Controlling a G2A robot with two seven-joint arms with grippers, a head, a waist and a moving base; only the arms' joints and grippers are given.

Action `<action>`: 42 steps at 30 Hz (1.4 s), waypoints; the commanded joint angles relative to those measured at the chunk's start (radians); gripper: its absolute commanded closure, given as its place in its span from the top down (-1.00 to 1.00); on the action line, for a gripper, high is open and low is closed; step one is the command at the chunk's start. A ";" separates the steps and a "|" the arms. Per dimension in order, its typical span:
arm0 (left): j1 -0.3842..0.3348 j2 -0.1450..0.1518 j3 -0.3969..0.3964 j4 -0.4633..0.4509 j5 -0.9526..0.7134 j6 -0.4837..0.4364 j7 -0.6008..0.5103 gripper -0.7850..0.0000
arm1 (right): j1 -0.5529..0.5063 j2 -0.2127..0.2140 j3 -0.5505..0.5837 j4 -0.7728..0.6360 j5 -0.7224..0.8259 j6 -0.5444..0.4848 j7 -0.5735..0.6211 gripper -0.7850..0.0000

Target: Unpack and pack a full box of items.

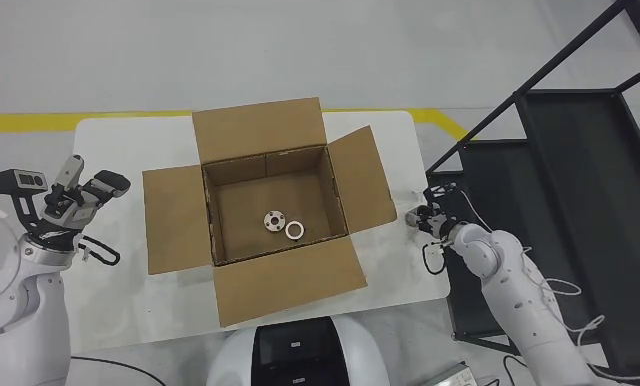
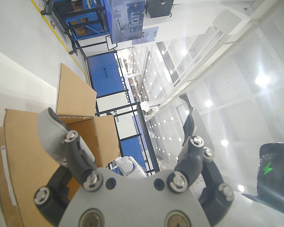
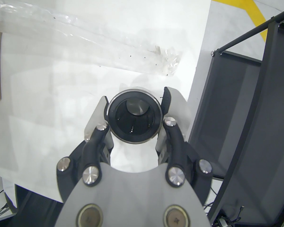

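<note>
An open cardboard box (image 1: 265,166) stands in the middle of the white table (image 1: 120,146), flaps spread out. On its floor lie a metal flange ring (image 1: 272,221) and a white ring (image 1: 295,229). My right gripper (image 1: 424,219) is at the table's right edge, shut on a black cylindrical part with a metal rim (image 3: 135,116), held just above the tabletop. My left gripper (image 2: 118,121) is raised at the table's left side, open and holding nothing, pointing over the box (image 2: 33,147) toward the room.
A strip of clear plastic film (image 3: 85,43) lies on the table between the box flap and the right gripper. A dark metal shelf rack (image 1: 560,156) stands right of the table (image 3: 156,12), close to the right arm.
</note>
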 commanded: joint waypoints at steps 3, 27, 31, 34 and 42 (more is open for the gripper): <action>0.000 0.000 0.000 0.000 0.000 0.000 0.000 1.00 | -0.024 0.004 0.021 -0.073 0.002 0.000 0.004 -1.00; 0.000 0.000 0.000 0.000 0.000 0.000 0.000 1.00 | -0.263 0.019 0.203 -0.788 0.110 -0.055 -0.068 -1.00; 0.000 0.000 0.000 0.000 0.000 0.000 0.000 1.00 | -0.237 0.017 0.160 -0.799 0.148 -0.099 -0.070 -1.00; 0.000 0.000 0.000 0.000 0.000 0.000 0.000 1.00 | -0.215 0.016 0.120 -0.805 0.157 -0.123 -0.057 -1.00; 0.000 0.000 0.000 0.000 0.000 0.000 0.000 1.00 | -0.124 0.009 -0.032 -0.805 0.100 -0.160 -0.034 -1.00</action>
